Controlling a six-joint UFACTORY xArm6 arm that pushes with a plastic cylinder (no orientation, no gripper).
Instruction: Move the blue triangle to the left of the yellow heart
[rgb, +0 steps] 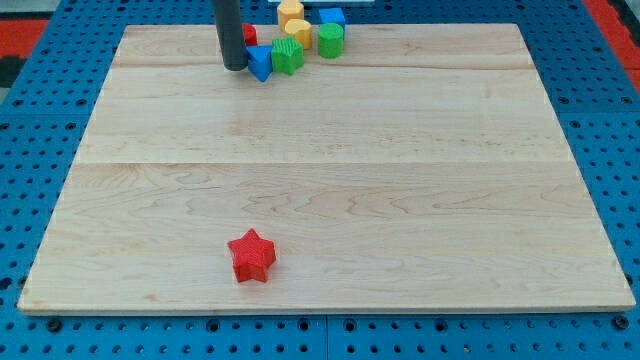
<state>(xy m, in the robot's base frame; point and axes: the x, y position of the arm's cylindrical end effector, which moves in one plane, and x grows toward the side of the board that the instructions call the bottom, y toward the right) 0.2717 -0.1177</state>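
While my tip rests on the wooden board near its top edge, the blue triangle touches it at 3 o'clock.

Since I carry only a bare rod, there is no claw and nothing is held. A red star lies alone toward 6 o'clock. A red block peeks from behind the rod. Right of the triangle, touching it, sits a green block; the yellow heart is at its 1 o'clock, a yellow block at 12 beyond, then another green block and a blue block.
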